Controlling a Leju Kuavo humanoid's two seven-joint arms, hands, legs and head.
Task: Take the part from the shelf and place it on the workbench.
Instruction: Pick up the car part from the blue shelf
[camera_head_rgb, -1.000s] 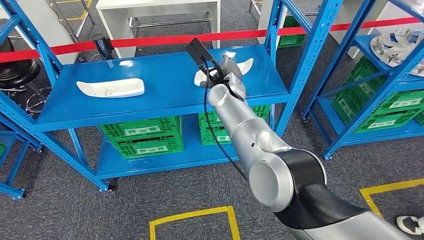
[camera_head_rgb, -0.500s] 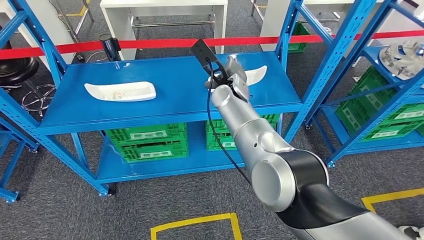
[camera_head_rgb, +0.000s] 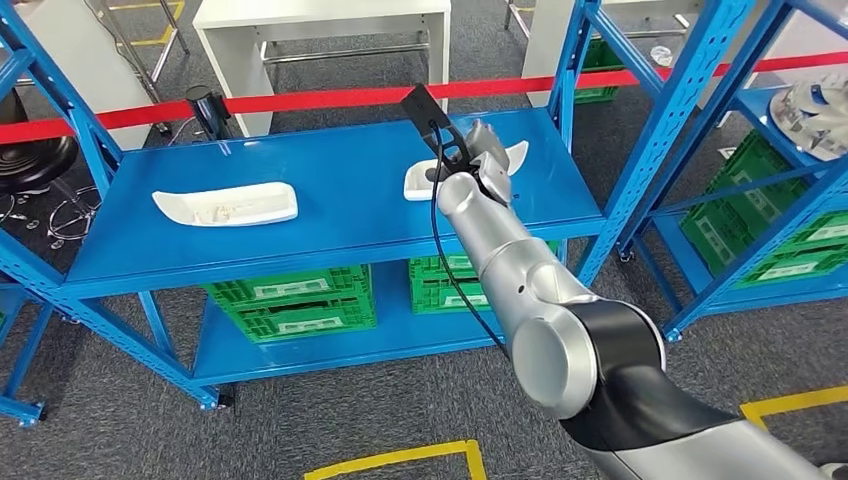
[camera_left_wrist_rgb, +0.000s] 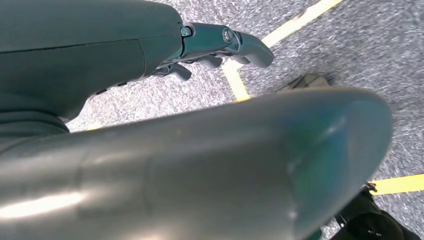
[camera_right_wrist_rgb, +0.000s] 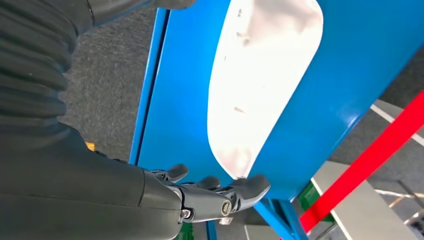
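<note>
Two white curved parts lie on the blue shelf's top board (camera_head_rgb: 340, 215): one at the left (camera_head_rgb: 225, 203), one at the right (camera_head_rgb: 418, 181). My right hand (camera_head_rgb: 482, 158) hovers over the right part, covering its middle. In the right wrist view the same part (camera_right_wrist_rgb: 260, 75) lies flat on the blue board, and my dark fingers (camera_right_wrist_rgb: 220, 192) reach past its narrow end with nothing between them. My left hand (camera_left_wrist_rgb: 220, 42) hangs over the grey carpet, fingers loosely bent and holding nothing.
Green crates (camera_head_rgb: 295, 295) stand on the lower shelf board. A red barrier tape (camera_head_rgb: 300, 100) runs behind the shelf, with a white table (camera_head_rgb: 320, 15) beyond it. A second blue rack (camera_head_rgb: 770, 170) with green crates stands at the right. Yellow lines (camera_head_rgb: 400, 460) mark the floor.
The whole picture has shifted a little, so the camera moved. My right hand stays over the right-hand part on the shelf; the part has not left the board.
</note>
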